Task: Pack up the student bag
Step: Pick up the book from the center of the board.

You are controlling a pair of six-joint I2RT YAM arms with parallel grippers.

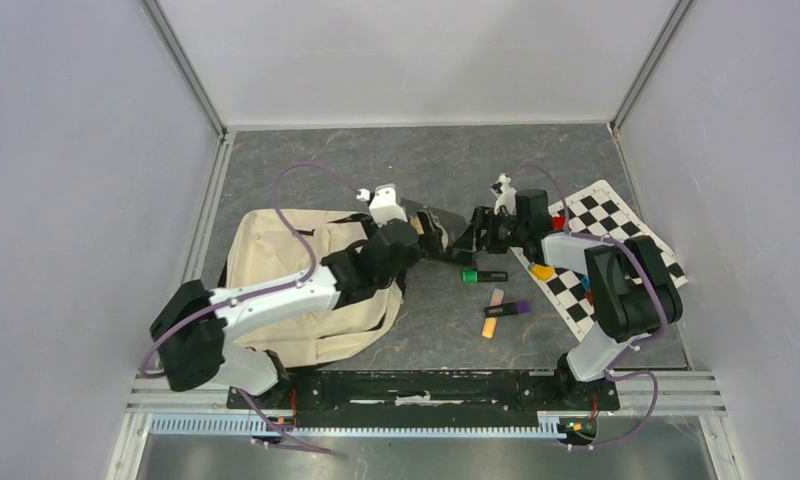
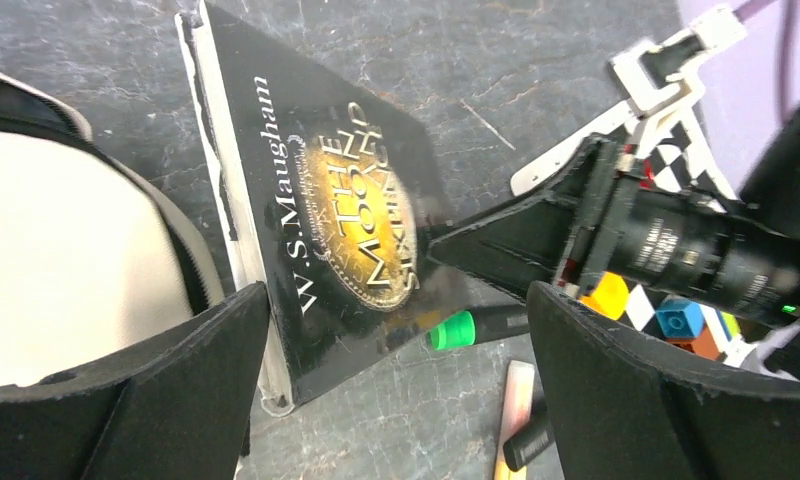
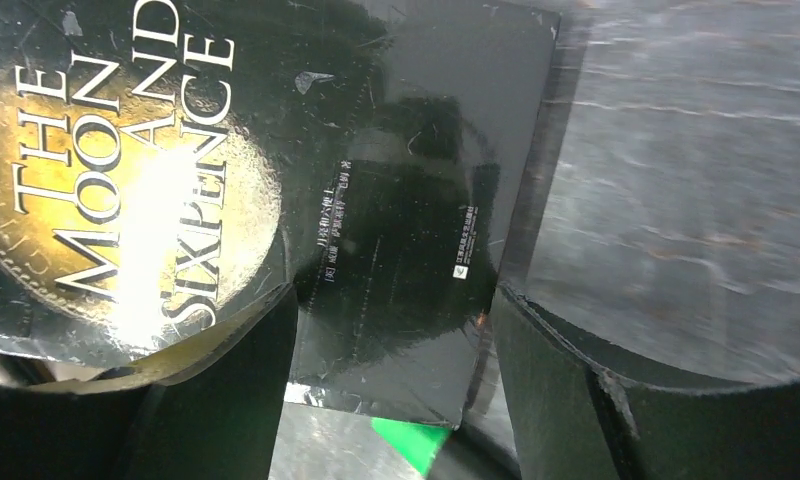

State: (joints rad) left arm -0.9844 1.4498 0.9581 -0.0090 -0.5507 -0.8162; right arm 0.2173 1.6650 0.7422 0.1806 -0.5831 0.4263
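Grey marbled surface (image 1: 416, 160) lay enclosed by pale walls. The bag (image 1: 266, 250) lay flat on the left part of the surface, under the left arm. A black book (image 2: 346, 200) lay just right of the bag, between the two hands. The left hand (image 2: 391, 390) was wide open above the book and held nothing. The right hand (image 3: 391, 330) had its fingers apart around the book's right edge; a grip could not be confirmed. A green-capped marker (image 1: 484, 275) lay near the book. A checkerboard (image 1: 606, 215) lay at the right.
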